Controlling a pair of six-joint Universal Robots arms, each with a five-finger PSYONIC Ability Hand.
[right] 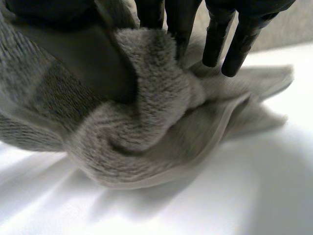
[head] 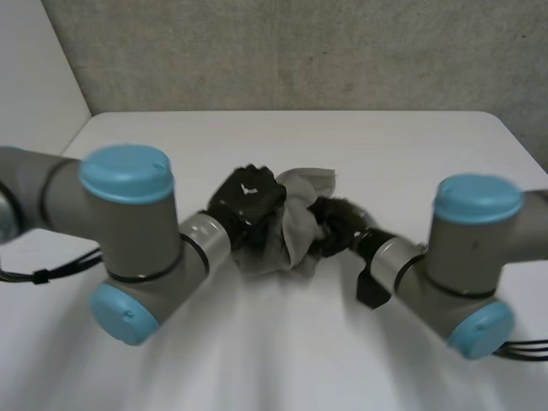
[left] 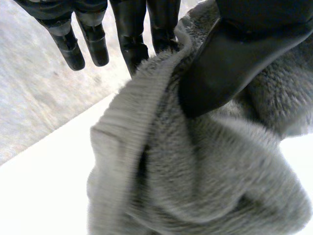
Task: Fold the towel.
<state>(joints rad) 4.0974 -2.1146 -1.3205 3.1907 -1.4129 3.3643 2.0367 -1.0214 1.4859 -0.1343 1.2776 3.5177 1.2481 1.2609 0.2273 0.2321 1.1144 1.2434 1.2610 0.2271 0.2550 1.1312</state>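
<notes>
A grey fluffy towel (head: 300, 229) is held bunched up just above the middle of the white table (head: 282, 141). My left hand (head: 248, 199) is on its left side. In the left wrist view the thumb (left: 220, 68) presses a raised fold of the towel (left: 205, 176) against two fingers behind it, while the other fingers stand free of the cloth. My right hand (head: 336, 224) is on the towel's right side. In the right wrist view a thick roll of towel (right: 146, 127) is caught between its fingers (right: 181, 24) and the thumb. The two hands are close together.
The table runs back to a grey wall (head: 300, 51), with its far edge and rounded corners in view. Both grey arms with light-blue caps (head: 127, 171) (head: 478, 199) reach in from the left and right sides. Bare table lies around the towel.
</notes>
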